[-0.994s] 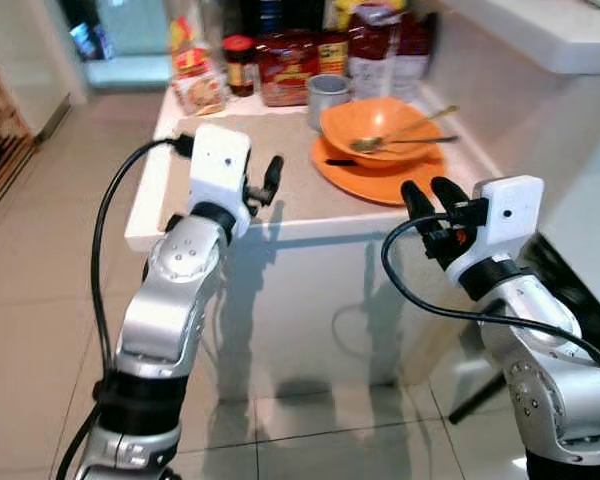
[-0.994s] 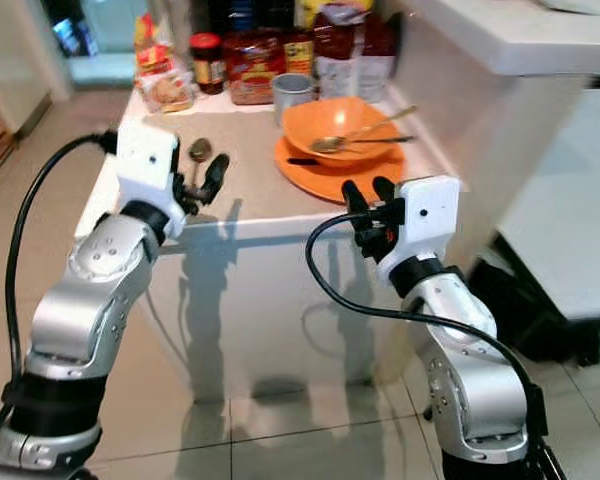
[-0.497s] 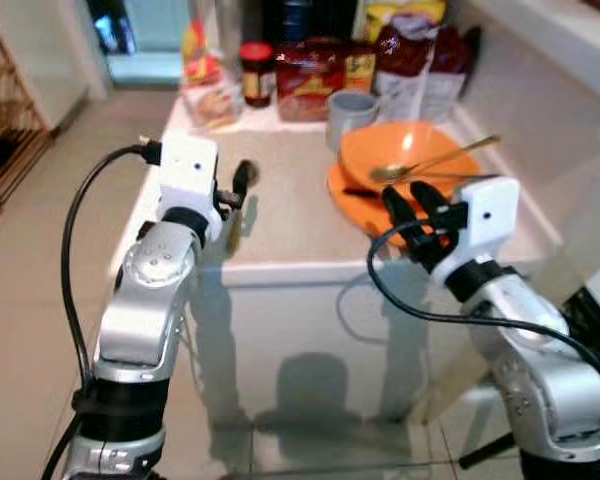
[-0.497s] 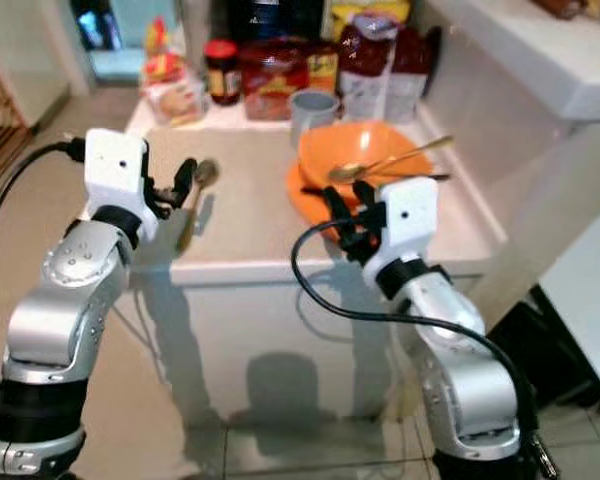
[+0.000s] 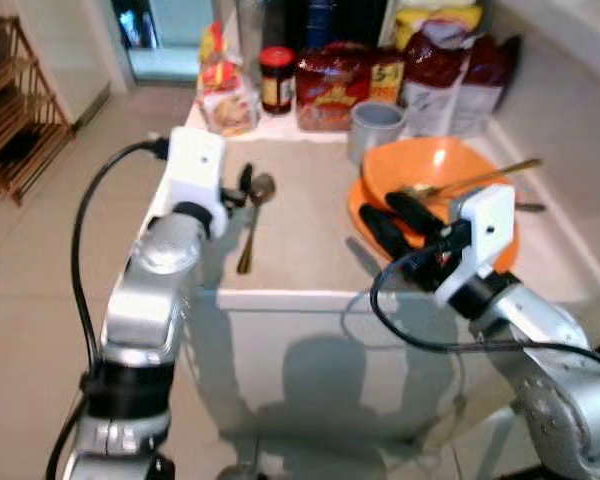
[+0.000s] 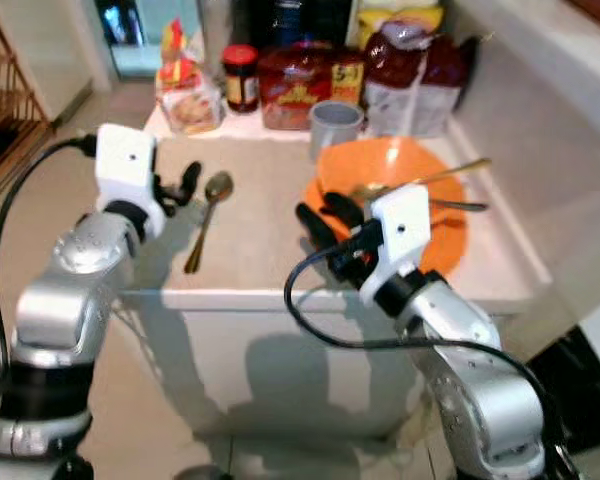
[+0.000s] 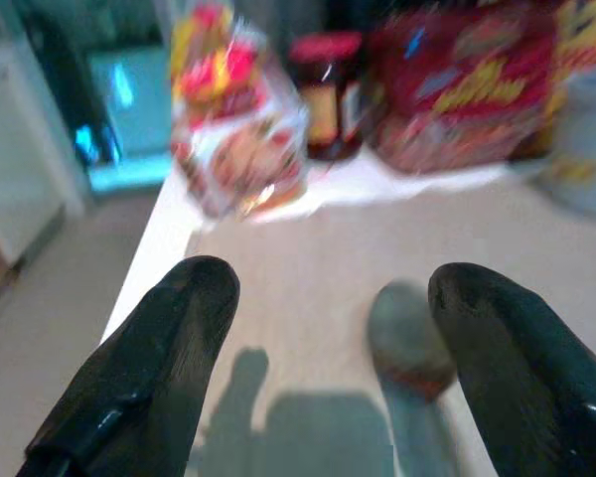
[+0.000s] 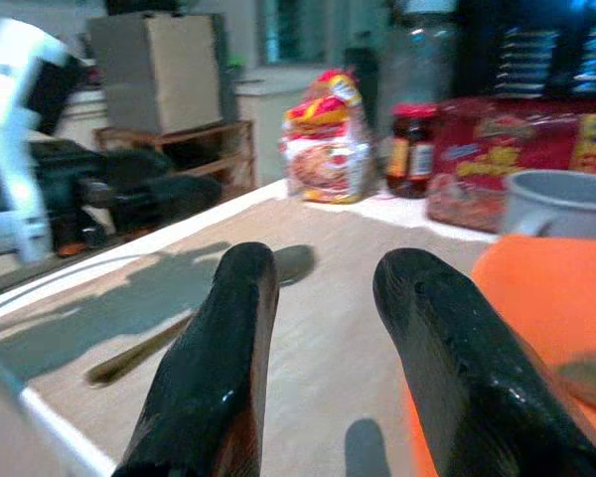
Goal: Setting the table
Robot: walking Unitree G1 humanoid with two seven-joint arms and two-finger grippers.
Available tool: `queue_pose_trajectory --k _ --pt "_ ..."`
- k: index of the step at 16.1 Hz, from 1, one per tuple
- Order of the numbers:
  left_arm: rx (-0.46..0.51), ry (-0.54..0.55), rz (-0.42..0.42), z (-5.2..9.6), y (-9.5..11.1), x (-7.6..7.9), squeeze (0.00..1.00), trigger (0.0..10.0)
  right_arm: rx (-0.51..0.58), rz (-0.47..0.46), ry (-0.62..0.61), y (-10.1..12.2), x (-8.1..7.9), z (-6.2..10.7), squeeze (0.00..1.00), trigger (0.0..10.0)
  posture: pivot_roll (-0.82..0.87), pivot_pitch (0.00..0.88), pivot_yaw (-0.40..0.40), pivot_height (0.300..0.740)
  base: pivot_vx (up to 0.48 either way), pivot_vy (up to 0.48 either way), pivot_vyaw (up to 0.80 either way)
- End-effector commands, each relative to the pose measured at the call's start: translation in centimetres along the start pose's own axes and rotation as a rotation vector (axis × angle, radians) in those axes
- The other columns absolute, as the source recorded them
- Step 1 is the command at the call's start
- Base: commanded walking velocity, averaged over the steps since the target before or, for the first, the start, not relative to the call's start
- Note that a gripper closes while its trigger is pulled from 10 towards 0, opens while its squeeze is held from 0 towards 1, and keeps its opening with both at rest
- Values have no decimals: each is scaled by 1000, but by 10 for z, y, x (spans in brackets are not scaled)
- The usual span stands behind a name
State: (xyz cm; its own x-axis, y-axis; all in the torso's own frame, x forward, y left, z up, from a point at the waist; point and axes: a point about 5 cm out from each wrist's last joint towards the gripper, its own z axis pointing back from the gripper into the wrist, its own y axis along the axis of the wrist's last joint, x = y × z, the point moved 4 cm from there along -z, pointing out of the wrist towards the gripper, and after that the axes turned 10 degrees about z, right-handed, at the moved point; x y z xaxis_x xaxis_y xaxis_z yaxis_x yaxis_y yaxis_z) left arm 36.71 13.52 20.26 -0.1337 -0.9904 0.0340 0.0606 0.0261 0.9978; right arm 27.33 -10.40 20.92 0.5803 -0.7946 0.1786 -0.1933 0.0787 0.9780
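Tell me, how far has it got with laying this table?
Not far, by the look of it. One spoon lies alone on the counter, perhaps already set out. The orange bowl sits stacked on its plate with cutlery in it. The left pincer is open beside the spoon, the right pincer open by the plate; neither holds anything. Spreading out bowl, plate and cutlery remains.

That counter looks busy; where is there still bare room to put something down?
The free patch on the counter lies between the lone spoon and the orange plate, toward the front edge. The back is crowded with packets, a jar and a grey cup. The orange bowl holds cutlery.
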Motion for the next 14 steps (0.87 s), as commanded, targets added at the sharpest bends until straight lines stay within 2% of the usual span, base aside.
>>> queue_pose_trajectory --k 1,2,5,6,7,9,10,12,14 --pt "-12 -60 3 -4 3 13 298 10000 6 -2 23 4 -2 4 0 10000 -3 21 -6 740 0 0 0" --pt "-78 -120 68 -12 0 22 1000 10000 -4 -10 65 4 -6 6 0 10000 -3 24 -7 740 0 0 0" --pt "-171 -100 47 -23 -7 19 996 10000 -28 10 110 3 -8 10 0 10000 -10 21 -9 740 0 0 0" --pt "-208 -110 63 -28 -10 19 788 10000 -39 19 125 2 -8 12 0 10000 -11 18 -10 740 0 0 0" --pt "-262 -99 30 -34 -16 17 0 10000 -52 22 137 1 -7 13 0 10000 -14 16 -10 740 0 0 0" --pt "-301 -93 20 -41 -20 15 0 10000 -67 21 151 0 -5 16 0 10000 -19 13 -10 740 0 0 0" --pt "-348 -110 46 -44 -25 18 0 10000 -91 22 168 -3 -5 20 0 10000 -24 6 -10 740 0 0 0" --pt "-407 -114 12 -48 -36 19 0 10000 -133 43 203 -8 -3 27 0 10000 -29 2 -8 740 0 0 0" --pt "-413 -126 16 -51 -38 22 0 10000 -146 49 207 -10 -1 30 0 10000 -35 0 -7 740 0 0 0"
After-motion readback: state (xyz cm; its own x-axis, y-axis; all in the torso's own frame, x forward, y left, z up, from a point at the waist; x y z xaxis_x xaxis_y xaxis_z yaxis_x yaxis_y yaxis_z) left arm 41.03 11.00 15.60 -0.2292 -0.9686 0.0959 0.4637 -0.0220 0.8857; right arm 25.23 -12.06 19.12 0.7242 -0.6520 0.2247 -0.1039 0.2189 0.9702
